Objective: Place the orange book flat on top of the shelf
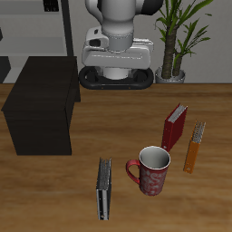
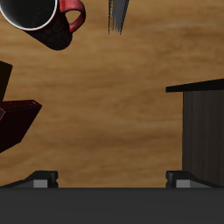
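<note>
The orange book (image 1: 195, 148) lies on the table near the front, beside the dark red book (image 1: 175, 125); part of it shows at the left edge of the wrist view. The shelf (image 1: 41, 104) is a black box with a flat bare top at the other side of the table, and its edge shows in the wrist view (image 2: 206, 122). My gripper (image 1: 113, 60) hangs high near the robot's base at the back, far from both. In the wrist view my gripper (image 2: 112, 180) is open and empty, fingertips (image 2: 39, 179) wide apart.
A red mug (image 1: 152, 170) stands near the front edge, also in the wrist view (image 2: 39, 22). A dark grey book (image 1: 105, 188) stands beside it. A potted plant (image 1: 177, 41) and a grey shelving unit (image 1: 36, 27) stand at the back.
</note>
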Motion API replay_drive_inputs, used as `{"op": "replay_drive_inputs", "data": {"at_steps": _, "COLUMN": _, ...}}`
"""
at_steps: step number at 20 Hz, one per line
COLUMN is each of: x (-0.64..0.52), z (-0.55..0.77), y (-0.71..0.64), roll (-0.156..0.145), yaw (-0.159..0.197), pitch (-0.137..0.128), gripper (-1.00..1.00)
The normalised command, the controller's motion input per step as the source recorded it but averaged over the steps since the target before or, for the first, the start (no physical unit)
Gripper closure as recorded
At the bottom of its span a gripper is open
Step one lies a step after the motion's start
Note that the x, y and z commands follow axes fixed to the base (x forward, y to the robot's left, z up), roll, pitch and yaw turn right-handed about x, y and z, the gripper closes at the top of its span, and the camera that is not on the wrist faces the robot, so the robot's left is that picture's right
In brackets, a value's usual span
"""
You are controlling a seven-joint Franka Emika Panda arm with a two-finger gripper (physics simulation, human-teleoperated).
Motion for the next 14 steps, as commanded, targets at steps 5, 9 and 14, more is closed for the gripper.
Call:
{"op": "replay_drive_inputs", "data": {"at_steps": 5, "x": 0.06, "z": 0.07, "y": 0.35, "roll": 0.031, "yaw": -0.011, "pitch": -0.028, "gripper": -1.00}}
{"op": "replay_drive_inputs", "data": {"at_steps": 9, "x": 0.16, "z": 0.03, "y": 0.39, "roll": 0.022, "yaw": 0.001, "pitch": -0.024, "gripper": -1.00}}
{"op": "replay_drive_inputs", "data": {"at_steps": 14, "x": 0.21, "z": 0.00, "y": 0.41, "roll": 0.007, "yaw": 0.012, "pitch": -0.021, "gripper": -1.00}}
